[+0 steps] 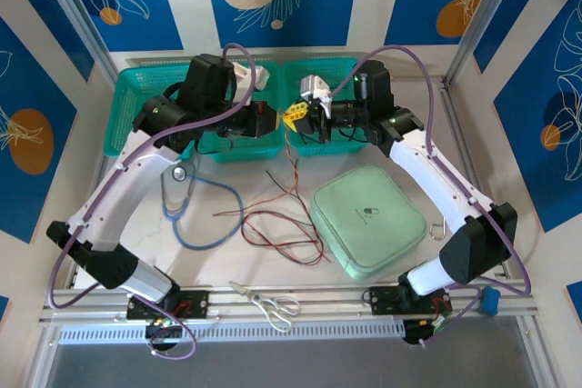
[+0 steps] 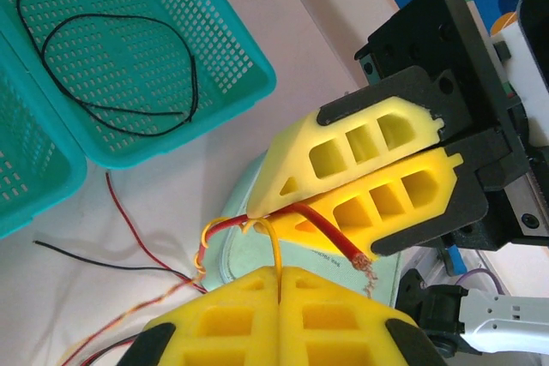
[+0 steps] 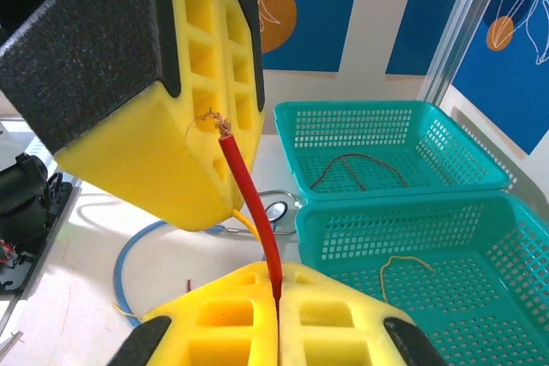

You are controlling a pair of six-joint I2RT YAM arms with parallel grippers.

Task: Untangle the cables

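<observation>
Near the far edge of the table (image 1: pixel 214 265), before the teal baskets (image 1: pixel 127 106), both grippers meet tip to tip above the loose cables (image 1: pixel 282 220) spread at mid-table. The right gripper (image 2: pixel 283 205) is clamped on a red cable (image 3: pixel 249 195), whose frayed end runs up beside the left gripper (image 2: pixel 279 285). The left jaws pinch a tan-yellow cable (image 2: pixel 274 250). The two strands cross just between the tips, so parting them likely means pulling sideways.

cables (image 1: pixel 289 193) left of pouch (image 1: pixel 368 217), baskets (image 1: pixel 123 120) behind
</observation>
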